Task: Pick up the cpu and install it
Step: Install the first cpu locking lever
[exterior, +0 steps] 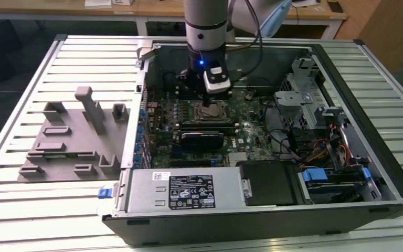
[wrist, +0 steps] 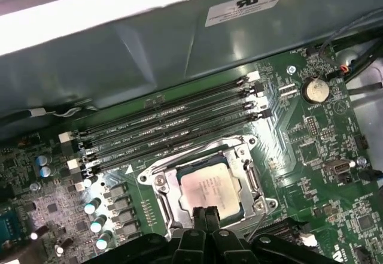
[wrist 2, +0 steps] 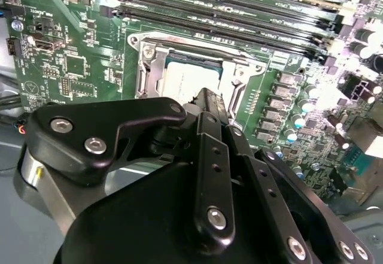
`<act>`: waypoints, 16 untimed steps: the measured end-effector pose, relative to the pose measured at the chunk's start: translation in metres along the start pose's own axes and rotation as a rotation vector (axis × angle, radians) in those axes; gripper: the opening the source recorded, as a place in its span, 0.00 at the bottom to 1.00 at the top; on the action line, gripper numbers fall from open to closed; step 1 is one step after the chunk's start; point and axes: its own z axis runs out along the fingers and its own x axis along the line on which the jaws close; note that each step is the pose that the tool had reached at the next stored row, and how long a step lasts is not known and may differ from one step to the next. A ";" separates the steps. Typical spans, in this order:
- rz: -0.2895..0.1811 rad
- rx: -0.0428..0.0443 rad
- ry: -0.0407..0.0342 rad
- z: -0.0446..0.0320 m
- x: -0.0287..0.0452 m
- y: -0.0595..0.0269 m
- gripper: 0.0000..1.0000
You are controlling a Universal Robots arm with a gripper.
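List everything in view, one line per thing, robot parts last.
cpu: one, silver-grey, sitting in the motherboard socket, under the hand.
socket frame: one, metal, around the cpu.
motherboard: one, green, inside the computer case.
memory slots: about eight, black, on both sides of the socket.
computer case: one, black, open, on the slatted table.
fixture tray: one, grey, on the table at the exterior view's left.
arm: one, grey.
hand: one, black, fingers together just above the cpu.

Hidden and cut-off items:
- cpu (wrist 2: 190, 78): the gripper (wrist 2: 206, 99) is covering its near edge in both wrist views.
- gripper fingertips: bunching together before the chip; contact cannot be told.
- grey arm (exterior: 205, 21): running out past the exterior view's upper edge.
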 end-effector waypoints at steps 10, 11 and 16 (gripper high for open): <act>-0.041 0.0003 0.0106 0.0019 -0.0141 0.0051 0.11; -0.049 0.0001 0.0113 0.0020 -0.0148 0.0053 0.11; -0.108 -0.0034 0.0142 0.0027 -0.0155 0.0056 0.11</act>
